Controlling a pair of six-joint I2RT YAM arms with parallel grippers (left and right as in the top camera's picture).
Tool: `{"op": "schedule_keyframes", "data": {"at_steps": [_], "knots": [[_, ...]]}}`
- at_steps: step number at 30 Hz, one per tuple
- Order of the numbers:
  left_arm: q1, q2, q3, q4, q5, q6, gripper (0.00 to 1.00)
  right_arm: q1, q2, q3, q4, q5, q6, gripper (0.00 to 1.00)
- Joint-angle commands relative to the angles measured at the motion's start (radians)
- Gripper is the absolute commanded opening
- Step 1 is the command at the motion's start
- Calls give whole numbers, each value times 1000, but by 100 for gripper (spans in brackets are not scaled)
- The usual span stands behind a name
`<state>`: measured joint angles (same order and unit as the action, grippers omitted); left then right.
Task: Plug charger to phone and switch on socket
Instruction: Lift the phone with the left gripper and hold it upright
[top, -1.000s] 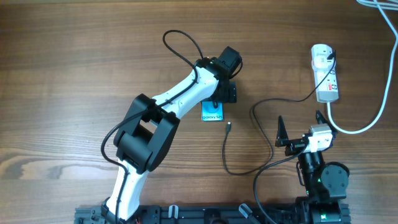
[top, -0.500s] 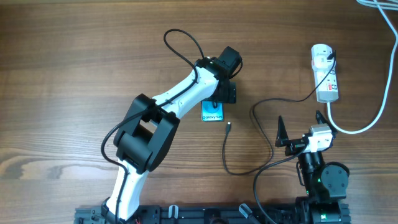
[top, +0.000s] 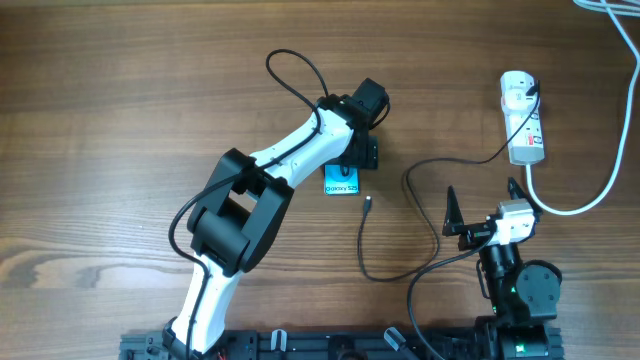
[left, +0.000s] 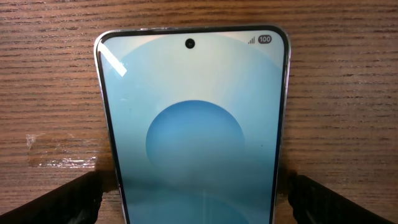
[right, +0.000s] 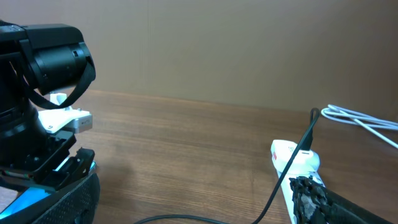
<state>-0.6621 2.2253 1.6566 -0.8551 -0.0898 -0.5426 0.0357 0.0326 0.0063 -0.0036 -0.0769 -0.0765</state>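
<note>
The phone (top: 341, 181) lies flat on the table with its turquoise screen up. It fills the left wrist view (left: 193, 112). My left gripper (top: 356, 152) is open and straddles the phone's far half, with a small gap on each side (left: 196, 202). The charger's connector tip (top: 369, 203) lies loose just right of the phone. Its thin black cable (top: 410, 185) loops across the table to a plug in the socket (top: 524, 118). My right gripper (top: 482, 205) is open and empty, near the front right. The right wrist view shows the socket (right: 291, 157) and the cable (right: 292, 177).
A thick white cable (top: 600, 190) runs from the socket along the right edge to the far corner. The left arm (top: 290, 160) stretches diagonally over the middle of the table. Bare wood lies to the left and at the back.
The left arm's elbow has shifted very slightly to the right. Its gripper stays over the phone. The right arm and the charger have not moved.
</note>
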Motion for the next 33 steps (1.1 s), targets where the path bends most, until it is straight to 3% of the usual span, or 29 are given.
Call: {"op": "schedule_keyframes", "data": {"at_steps": [1, 13, 22, 27, 33], "knots": [[-3, 49, -10, 0, 23, 11, 100, -4, -3, -1, 3, 14, -2, 100], [-3, 49, -10, -16, 32, -15, 100, -4, -3, -1, 3, 14, -2, 100], [-3, 49, -10, -16, 32, -16, 83, -4, -3, -1, 3, 14, -2, 100], [-3, 49, -9, -17, 33, -23, 82, -4, -3, -1, 3, 14, -2, 100], [-3, 48, -9, -21, 63, -23, 73, -4, -3, -1, 3, 14, -2, 100]]}}
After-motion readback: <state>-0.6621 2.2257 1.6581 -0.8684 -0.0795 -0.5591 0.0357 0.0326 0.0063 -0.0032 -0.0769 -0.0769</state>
